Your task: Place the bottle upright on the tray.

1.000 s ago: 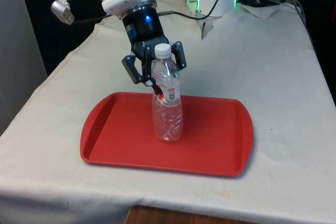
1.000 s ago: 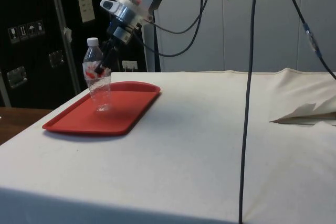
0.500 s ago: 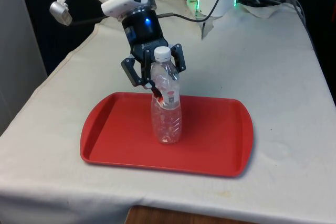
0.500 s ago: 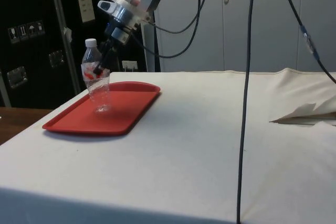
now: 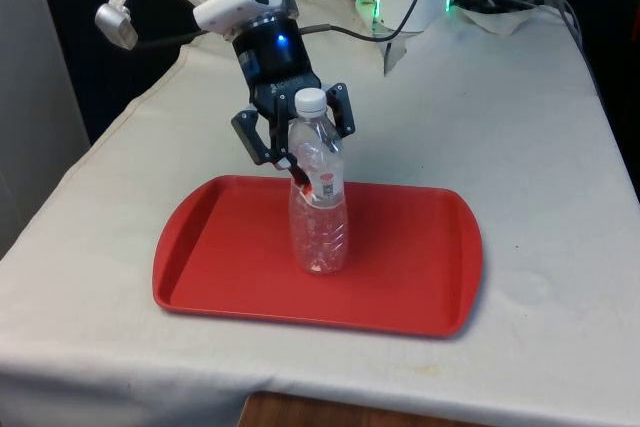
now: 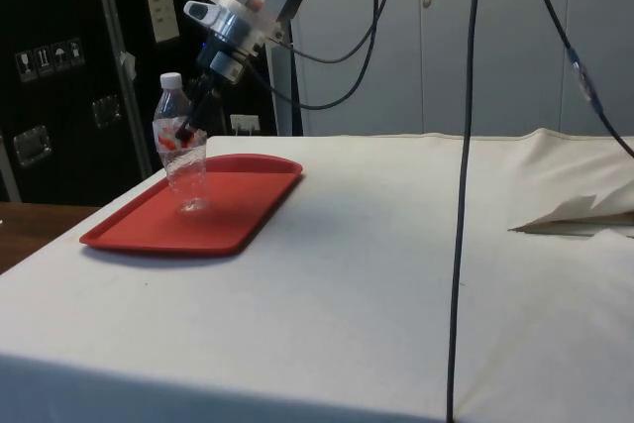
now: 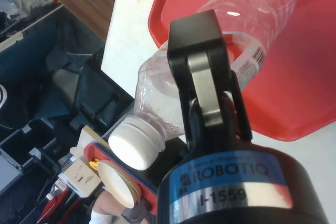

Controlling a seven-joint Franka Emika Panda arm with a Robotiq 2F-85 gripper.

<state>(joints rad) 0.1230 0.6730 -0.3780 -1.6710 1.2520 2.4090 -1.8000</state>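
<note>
1. Standing upright on the flat red plastic tray (image 5: 400,287), the clear plastic bottle with a white screw cap (image 5: 318,217) rests its base near the tray's middle, a little towards the front view's left.
2. The black two-finger gripper (image 5: 300,152) reaches down from the robot's side and meets the bottle at its upper body, just under the shoulder — its fingers (image 7: 202,85) pinch the clear wall by the red-and-white label.
3. From the side, the bottle (image 6: 181,156) stands straight on the tray (image 6: 228,220), with the gripper (image 6: 190,124) slanting in against it from above.
4. The tray lies on the white cloth-covered table (image 5: 520,147), close to the table's near edge in the front view — a raised fold of the cloth lies well apart from it.
</note>
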